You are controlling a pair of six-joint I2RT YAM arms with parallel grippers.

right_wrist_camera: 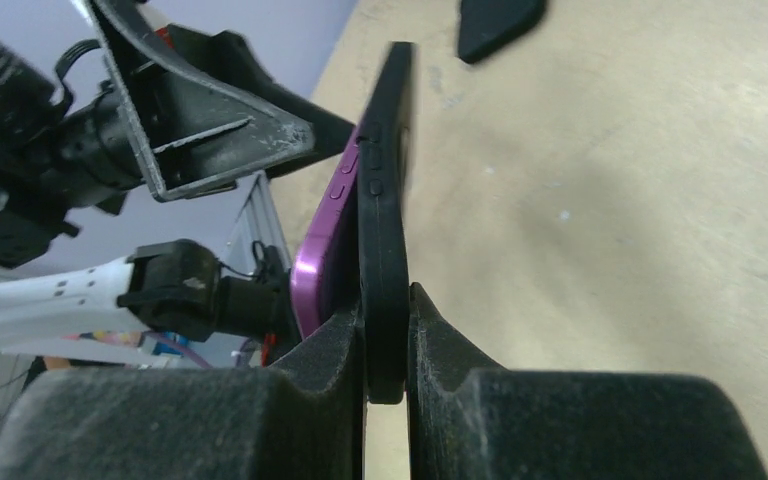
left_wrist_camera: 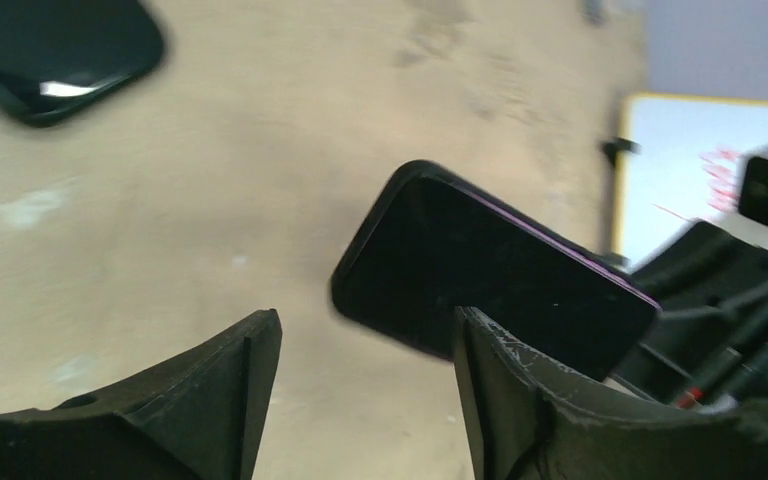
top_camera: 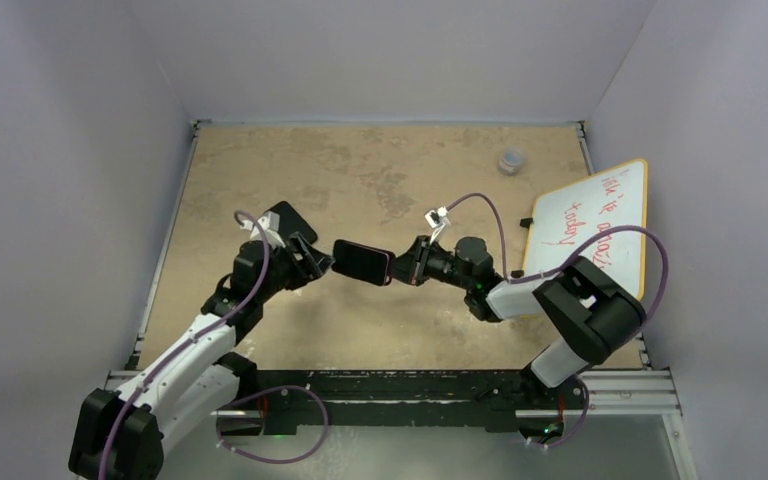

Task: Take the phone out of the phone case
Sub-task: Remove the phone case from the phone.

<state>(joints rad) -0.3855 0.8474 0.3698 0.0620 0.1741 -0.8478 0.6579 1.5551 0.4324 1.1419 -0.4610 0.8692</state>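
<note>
Left gripper (top_camera: 318,260) has its fingers spread apart with nothing in them, parked right at the left end of the black phone case (right_wrist_camera: 385,250). The case is up in the air over the table (top_camera: 380,170), long axis running left-right between the two arms. The purple phone (right_wrist_camera: 325,240) is in it, gaping away from the case toward the right end. Right gripper (right_wrist_camera: 385,305) is pinched tight on the case's right edge. Whiteboard (top_camera: 600,225) on the far right.

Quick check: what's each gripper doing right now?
Left gripper: open, holding nothing.
Right gripper: closed on the phone case, with the purple phone partly out.
</note>
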